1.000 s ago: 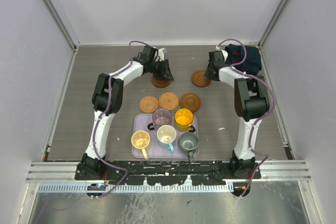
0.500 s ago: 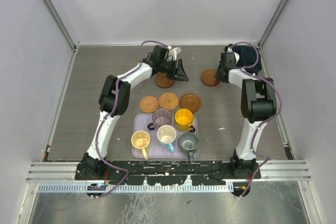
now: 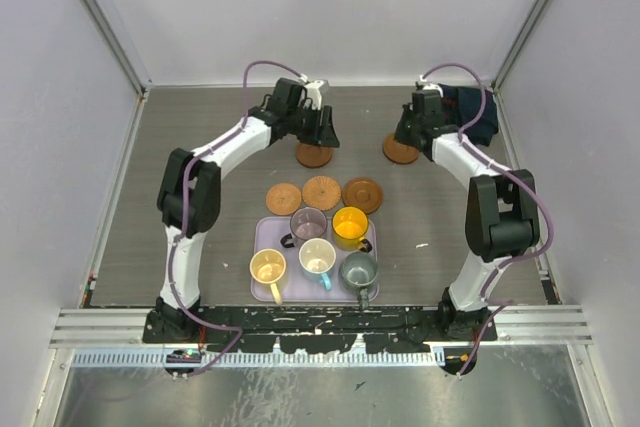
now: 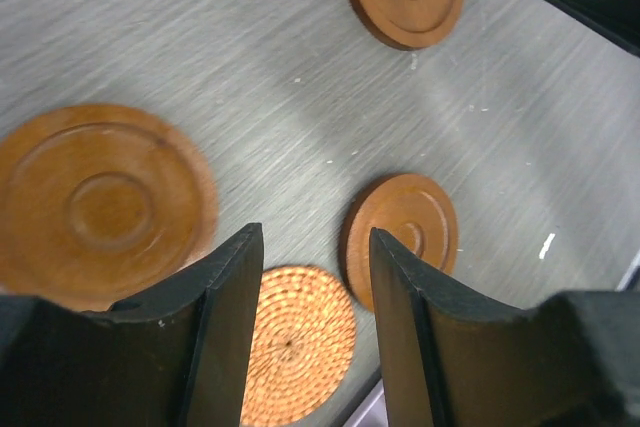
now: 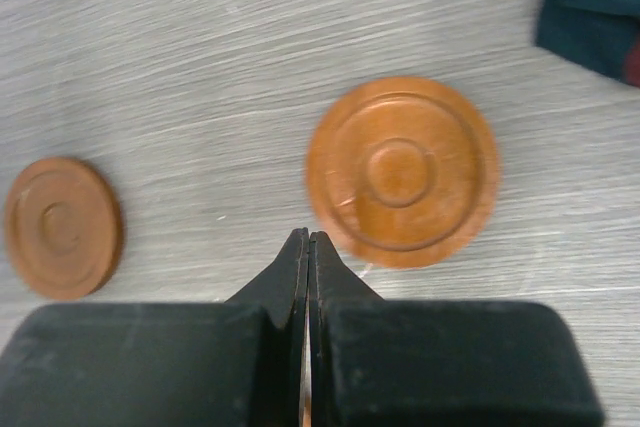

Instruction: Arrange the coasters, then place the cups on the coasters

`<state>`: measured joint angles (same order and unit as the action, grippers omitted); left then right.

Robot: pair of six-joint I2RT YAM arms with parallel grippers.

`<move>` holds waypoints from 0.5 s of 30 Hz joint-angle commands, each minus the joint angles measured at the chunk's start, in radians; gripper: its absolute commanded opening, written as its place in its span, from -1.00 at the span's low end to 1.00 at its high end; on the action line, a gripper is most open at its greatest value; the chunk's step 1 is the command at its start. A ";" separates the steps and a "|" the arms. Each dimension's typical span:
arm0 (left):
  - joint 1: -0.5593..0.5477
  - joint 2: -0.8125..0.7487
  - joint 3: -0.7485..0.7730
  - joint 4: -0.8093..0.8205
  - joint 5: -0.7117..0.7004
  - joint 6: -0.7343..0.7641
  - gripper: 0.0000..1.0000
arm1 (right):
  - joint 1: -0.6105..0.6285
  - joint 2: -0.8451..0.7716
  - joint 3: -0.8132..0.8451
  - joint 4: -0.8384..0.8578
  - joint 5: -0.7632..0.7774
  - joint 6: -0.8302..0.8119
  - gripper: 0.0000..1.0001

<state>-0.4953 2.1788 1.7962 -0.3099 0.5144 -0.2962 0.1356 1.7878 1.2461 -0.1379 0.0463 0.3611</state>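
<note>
Five brown coasters lie on the table. One coaster [image 3: 314,155] sits just in front of my left gripper [image 3: 322,133], which is open and empty above it [image 4: 315,239]. Another coaster [image 3: 401,150] [image 5: 402,169] lies right beside the tips of my right gripper [image 3: 406,133] [image 5: 307,240], which is shut on nothing. The other coasters [image 3: 284,198], [image 3: 322,190], [image 3: 362,193] form a row behind the tray; the middle one looks woven [image 4: 300,342]. The purple cup [image 3: 308,223], yellow-orange cup [image 3: 350,227], cream-yellow cup [image 3: 268,268], white cup [image 3: 317,258] and grey-green cup [image 3: 358,270] stand on the tray.
The lavender tray [image 3: 270,231] sits at the near middle. A dark folded cloth [image 3: 474,110] [image 5: 595,7] lies at the back right, close behind the right arm. Grey walls enclose the table on three sides.
The back right coaster has slid a little to the right with the shut right gripper beside it. The left gripper swung right, then back, and opened slightly wider; its coaster shifted slightly right.
</note>
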 commanded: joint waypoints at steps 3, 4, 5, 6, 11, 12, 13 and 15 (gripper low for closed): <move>0.027 -0.095 -0.080 -0.058 -0.191 0.085 -0.04 | 0.139 -0.076 -0.045 -0.025 0.003 -0.042 -0.99; 0.027 -0.085 -0.076 -0.073 -0.199 0.092 -0.04 | 0.163 -0.082 -0.065 -0.026 0.012 -0.041 -0.98; 0.027 -0.074 -0.069 -0.089 -0.203 0.099 -0.04 | 0.183 -0.089 -0.085 -0.026 0.021 -0.037 -0.99; 0.027 -0.064 -0.062 -0.103 -0.204 0.103 -0.04 | 0.205 -0.097 -0.109 -0.024 0.037 -0.030 -0.99; 0.027 -0.027 -0.043 -0.133 -0.220 0.114 -0.04 | 0.277 -0.127 -0.202 -0.019 0.082 0.001 -0.99; 0.027 -0.022 -0.040 -0.139 -0.222 0.118 -0.04 | 0.285 -0.131 -0.214 -0.019 0.081 0.007 -0.99; 0.027 -0.016 -0.036 -0.144 -0.223 0.121 -0.04 | 0.292 -0.133 -0.224 -0.017 0.081 0.010 -0.99; 0.027 -0.003 -0.028 -0.155 -0.225 0.124 -0.04 | 0.302 -0.132 -0.243 -0.010 0.082 0.017 -0.98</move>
<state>-0.4683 2.1590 1.7309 -0.4351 0.3088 -0.2058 0.4286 1.7317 1.0191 -0.1787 0.0891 0.3519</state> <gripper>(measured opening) 0.480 0.029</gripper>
